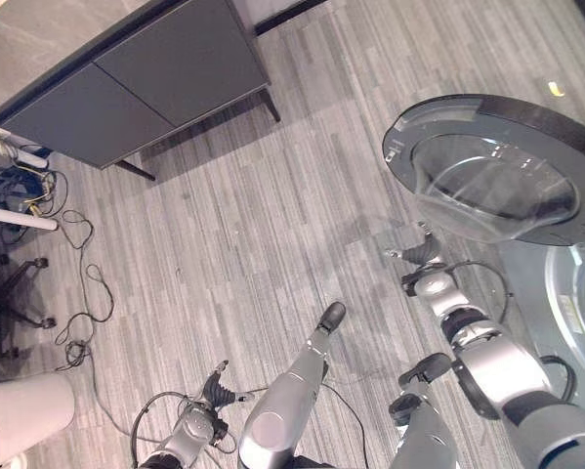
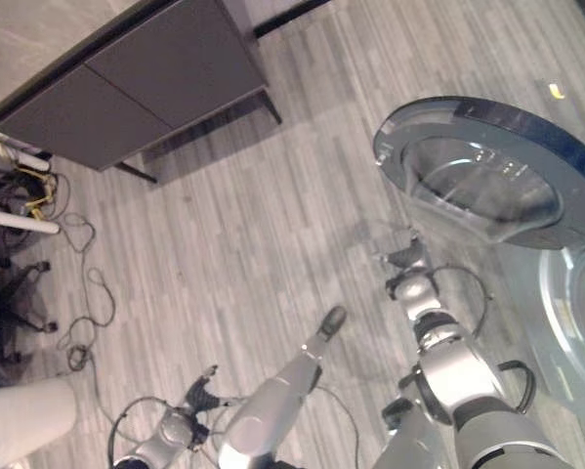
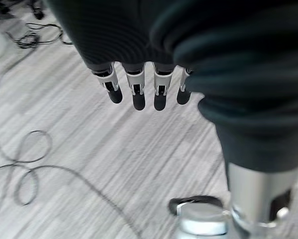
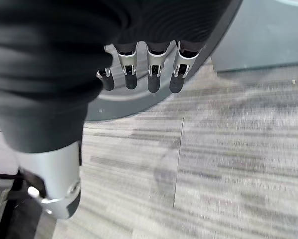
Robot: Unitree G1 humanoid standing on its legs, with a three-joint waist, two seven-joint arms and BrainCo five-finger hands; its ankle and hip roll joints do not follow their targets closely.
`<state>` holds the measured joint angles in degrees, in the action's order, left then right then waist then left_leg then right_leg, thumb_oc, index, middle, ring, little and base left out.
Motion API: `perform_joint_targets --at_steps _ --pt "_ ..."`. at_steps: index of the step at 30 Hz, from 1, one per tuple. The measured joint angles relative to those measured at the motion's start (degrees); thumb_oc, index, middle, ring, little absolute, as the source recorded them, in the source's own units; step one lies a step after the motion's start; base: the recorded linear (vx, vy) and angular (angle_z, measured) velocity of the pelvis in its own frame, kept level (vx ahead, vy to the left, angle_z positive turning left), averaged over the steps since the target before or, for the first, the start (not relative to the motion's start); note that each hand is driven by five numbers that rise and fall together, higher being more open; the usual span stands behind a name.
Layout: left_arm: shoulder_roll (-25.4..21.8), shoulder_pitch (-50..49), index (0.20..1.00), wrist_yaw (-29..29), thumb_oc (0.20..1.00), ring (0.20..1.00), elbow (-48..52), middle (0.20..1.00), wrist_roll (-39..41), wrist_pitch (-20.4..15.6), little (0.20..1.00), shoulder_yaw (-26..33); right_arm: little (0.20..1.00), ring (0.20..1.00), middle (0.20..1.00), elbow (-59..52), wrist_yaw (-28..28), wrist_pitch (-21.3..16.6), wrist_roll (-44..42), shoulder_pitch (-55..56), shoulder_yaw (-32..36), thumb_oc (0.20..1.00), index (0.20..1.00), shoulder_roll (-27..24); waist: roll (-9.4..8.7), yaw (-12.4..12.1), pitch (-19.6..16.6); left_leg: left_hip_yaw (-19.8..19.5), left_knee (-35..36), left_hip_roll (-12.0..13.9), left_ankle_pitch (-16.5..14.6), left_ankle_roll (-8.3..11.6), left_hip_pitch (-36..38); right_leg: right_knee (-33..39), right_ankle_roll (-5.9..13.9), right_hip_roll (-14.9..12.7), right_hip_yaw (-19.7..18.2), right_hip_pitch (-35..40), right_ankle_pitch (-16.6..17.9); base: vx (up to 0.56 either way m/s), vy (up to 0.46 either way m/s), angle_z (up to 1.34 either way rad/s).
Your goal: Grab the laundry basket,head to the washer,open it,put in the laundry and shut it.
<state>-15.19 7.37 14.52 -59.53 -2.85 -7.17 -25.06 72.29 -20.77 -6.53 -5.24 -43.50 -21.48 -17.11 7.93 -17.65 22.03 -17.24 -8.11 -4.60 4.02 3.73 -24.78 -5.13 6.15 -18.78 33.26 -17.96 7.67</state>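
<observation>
The washer's round door [image 1: 497, 171] stands swung open at the right, its glass bowl facing up, and beside it shows the rim of the drum opening [image 1: 577, 303]. My right hand [image 1: 421, 256] hangs just below the door's near edge with straight fingers [image 4: 153, 74] and nothing in them; the door's dark rim [image 4: 139, 102] lies right past the fingertips. My left hand [image 1: 219, 386] hangs low at the lower left over bare floor, its fingers [image 3: 136, 89] straight and empty.
A dark cabinet on thin legs [image 1: 146, 68] stands at the back left. Loose cables [image 1: 77, 293] and an office chair's base [image 1: 14, 293] lie by the left edge. A white rounded object [image 1: 23, 410] sits in the lower left corner. Grey plank floor [image 1: 243, 225] spreads between.
</observation>
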Motion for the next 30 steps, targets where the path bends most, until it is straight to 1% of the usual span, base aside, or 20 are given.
perform_joint_targets --at_steps 1,2,3,5,9,11,12,13,14,15,16,17,18,19,20,21,23,25,28,30 --pt "-0.2 -0.3 1.0 0.2 1.0 1.0 -1.1 1.0 0.0 0.2 1.0 0.3 1.0 1.0 1.0 -0.2 0.5 0.0 -1.1 4.9 0.4 1.0 1.0 2.7 -2.65 1.5 -0.9 1.9 -1.5 0.0 -1.7 -0.59 1.4 0.7 0.07 0.1 -1.6 1.2 0.0 0.04 0.064 -0.48" --pt "-0.2 -0.3 1.0 0.2 1.0 1.0 -1.6 1.0 -0.1 0.2 1.0 0.3 1.0 1.0 1.0 -0.3 0.8 -0.1 -1.2 6.4 0.3 1.0 1.0 3.2 -3.61 1.9 -1.5 2.5 -2.1 0.0 -2.3 -0.78 1.6 0.9 0.06 0.3 -2.1 1.5 0.1 0.08 0.147 -0.59" --pt "-0.2 -0.4 1.0 0.2 1.0 1.0 -3.4 1.0 -0.1 0.3 1.0 1.4 1.0 1.0 1.0 -0.8 1.4 0.0 -1.2 9.9 0.1 1.0 1.0 4.3 -5.48 2.7 -2.6 4.0 -4.0 0.0 -3.8 -1.15 1.9 1.7 0.48 0.6 -3.2 2.4 0.3 0.04 0.085 -0.52" --pt "0.3 -0.5 1.0 -0.1 1.0 1.0 -6.8 1.0 -0.5 1.2 1.0 3.1 1.0 1.0 1.0 -0.8 2.8 0.0 -1.4 16.0 1.3 1.0 1.0 5.2 -8.48 4.7 -4.3 6.9 -7.4 0.3 -6.5 -2.05 3.4 2.6 0.13 1.1 -5.6 4.1 0.9 0.0 0.16 -0.64" --pt "0.8 -1.8 1.0 -1.1 1.0 1.0 -11.7 1.0 -2.2 2.4 1.0 7.9 1.0 1.0 1.0 -2.0 5.2 0.1 -3.0 27.6 3.5 1.0 1.0 4.5 -11.46 8.6 -8.1 12.8 -12.5 1.1 -12.0 -4.02 7.3 3.2 0.32 1.1 -9.3 7.3 0.6 0.08 0.119 -0.72" --pt "0.6 -2.9 1.0 -1.6 1.0 1.0 -12.5 1.0 -2.3 2.7 1.0 9.7 1.0 1.0 1.0 -3.0 6.7 0.1 -3.0 32.2 3.5 1.0 1.0 3.6 -11.89 11.0 -10.1 15.3 -14.9 1.3 -14.4 -5.08 8.9 3.6 1.02 0.7 -10.4 8.6 -0.2 0.05 0.078 -0.75" --pt "0.4 -3.4 1.0 -1.8 1.0 1.0 -13.0 1.0 -2.3 2.6 1.0 10.0 1.0 1.0 1.0 -3.1 7.2 0.1 -3.0 33.1 3.5 1.0 1.0 3.9 -11.91 11.4 -10.4 16.2 -15.3 1.8 -14.5 -5.44 8.9 3.3 1.75 0.6 -10.8 8.9 -0.8 0.01 0.057 -0.71" --pt "0.4 -3.0 1.0 -2.1 1.0 1.0 -13.1 1.0 -2.3 2.6 1.0 10.9 1.0 1.0 1.0 -3.6 8.0 0.2 -3.0 34.5 3.9 1.0 1.0 3.5 -12.04 12.3 -10.9 18.0 -15.7 2.3 -15.0 -6.13 10.2 3.2 2.0 0.5 -11.0 9.0 -2.7 -0.02 0.059 -0.67" --pt "0.2 -3.2 1.0 -2.3 1.0 1.0 -13.4 1.0 -2.3 2.7 1.0 11.2 1.0 1.0 1.0 -4.2 8.7 0.2 -3.0 35.0 4.0 1.0 1.0 3.8 -11.91 12.0 -10.9 19.3 -15.3 3.1 -15.1 -6.29 11.1 2.4 2.15 0.4 -11.1 9.1 -4.3 -0.05 0.037 -0.97" --pt "-0.2 -3.5 1.0 -2.4 1.0 1.0 -13.5 1.0 -2.3 2.8 1.0 11.7 1.0 1.0 1.0 -4.4 9.9 0.0 -3.0 35.9 3.9 1.0 1.0 4.3 -11.09 12.3 -10.8 21.0 -15.9 4.8 -15.9 -7.22 12.0 -2.6 2.31 1.2 -10.2 8.4 -5.1 -0.06 0.045 -0.83" --pt "-0.4 -3.4 1.0 -2.4 1.0 1.0 -13.6 1.0 -2.4 2.8 1.0 12.4 1.0 1.0 1.0 -5.0 10.3 0.0 -3.1 36.3 3.9 1.0 1.0 4.6 -10.33 12.3 -11.2 21.4 -15.5 5.7 -16.2 -7.62 12.1 -7.7 3.4 2.2 -10.1 7.4 -6.0 -0.04 0.037 -0.74" --pt "-1.0 -3.2 1.0 -2.4 1.0 1.0 -13.6 1.0 -2.4 2.6 1.0 13.2 1.0 1.0 1.0 -5.3 11.1 0.2 -3.1 36.9 3.9 1.0 1.0 4.8 -10.48 12.5 -11.5 22.0 -14.5 6.6 -15.2 -6.95 13.1 -13.1 4.04 4.9 -9.6 7.3 -7.1 -0.02 0.017 -0.66" --pt "-1.1 -3.3 1.0 -2.4 1.0 1.0 -13.7 1.0 -2.6 2.6 1.0 13.6 1.0 1.0 1.0 -6.2 11.6 0.1 -3.1 36.8 4.1 1.0 1.0 4.7 -10.59 11.5 -11.6 23.6 -13.0 7.5 -14.4 -6.51 13.9 -16.7 3.45 6.2 -7.5 6.9 -11.9 0.01 -0.029 -0.7" --pt "-1.1 -3.6 1.0 -2.4 1.0 1.0 -13.7 1.0 -2.6 2.6 1.0 13.5 1.0 1.0 1.0 -6.2 11.8 0.0 -3.1 36.4 4.1 1.0 1.0 4.6 -10.58 11.5 -11.7 24.3 -12.3 7.8 -14.2 -6.32 14.1 -15.9 2.92 7.1 -6.9 7.4 -12.5 0.03 -0.081 -0.58" --pt "-0.8 -3.7 1.0 -2.5 1.0 1.0 -13.8 1.0 -2.7 2.9 1.0 13.6 1.0 1.0 1.0 -7.4 12.2 0.0 -3.1 36.6 4.6 1.0 1.0 4.0 -10.9 12.6 -12.0 24.7 -11.2 7.8 -13.7 -6.31 14.3 -11.8 2.06 8.8 -6.3 9.5 -12.9 0.07 -0.096 -0.33" --pt "-0.3 -3.9 1.0 -2.6 1.0 1.0 -13.7 1.0 -2.9 2.9 1.0 13.5 1.0 1.0 1.0 -8.0 12.3 0.0 -3.1 37.1 4.8 1.0 1.0 3.6 -10.68 12.4 -12.0 25.2 -9.9 8.0 -13.1 -5.64 15.0 -8.3 0.01 9.5 -6.4 10.2 -11.3 0.09 -0.091 -0.25" --pt "0.1 -4.4 1.0 -2.9 1.0 1.0 -13.7 1.0 -4.5 3.0 1.0 13.4 1.0 1.0 1.0 -7.9 12.4 0.0 -3.1 37.8 4.8 1.0 1.0 3.6 -10.76 11.9 -12.6 26.4 -8.1 8.6 -12.4 -4.41 16.0 -5.5 -2.29 11.0 -7.8 10.8 -9.8 0.11 -0.084 -0.35" --pt "0.2 -5.7 1.0 -3.7 1.0 1.0 -13.6 1.0 -4.6 3.8 1.0 13.3 1.0 1.0 1.0 -7.9 12.9 0.1 -3.1 39.0 4.8 1.0 1.0 3.2 -10.7 11.9 -13.2 27.1 -6.6 9.2 -11.6 -3.33 17.4 -2.8 -3.57 12.4 -8.3 12.4 -8.7 0.09 -0.072 -0.25" --pt "0.4 -5.7 1.0 -3.8 1.0 1.0 -12.0 1.0 -5.0 4.4 1.0 11.4 1.0 1.0 1.0 -7.9 13.4 0.1 -3.1 41.1 4.9 1.0 1.0 2.3 -10.43 12.2 -14.6 26.8 -5.5 10.1 -10.8 -2.27 17.9 0.0 -4.06 14.1 -8.0 14.2 -7.6 0.11 -0.109 -0.01" --pt "-0.6 -5.5 1.0 -3.8 1.0 1.0 -9.2 1.0 -5.1 4.2 1.0 10.0 1.0 1.0 1.0 -8.2 13.5 0.1 -3.1 42.4 4.9 1.0 1.0 2.0 -10.28 12.0 -14.9 26.6 -5.9 10.2 -10.7 -2.28 17.8 1.5 -4.26 14.8 -7.6 15.2 -7.3 0.06 -0.115 0.17"
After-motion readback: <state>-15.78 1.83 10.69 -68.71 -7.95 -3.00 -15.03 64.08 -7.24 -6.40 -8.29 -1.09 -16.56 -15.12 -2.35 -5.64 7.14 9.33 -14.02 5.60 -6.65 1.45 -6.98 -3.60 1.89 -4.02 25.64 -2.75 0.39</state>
